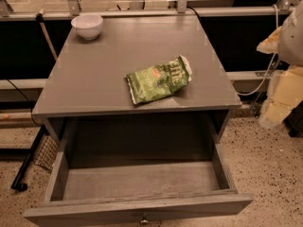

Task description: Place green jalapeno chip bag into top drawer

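The green jalapeno chip bag (158,80) lies flat on the grey table top (94,74), right of centre near the front edge, with its white end to the right. The top drawer (142,207) is pulled wide open below the table top, and its inside is bare. My gripper (271,113) hangs at the right edge of the view, beside the table's right side, well apart from the bag and well above the table top's height. It holds nothing that I can see.
A white bowl (87,26) stands at the back left corner of the table top. A metal rail and a cable run behind the table. The speckled floor (270,174) lies to the right of the drawer.
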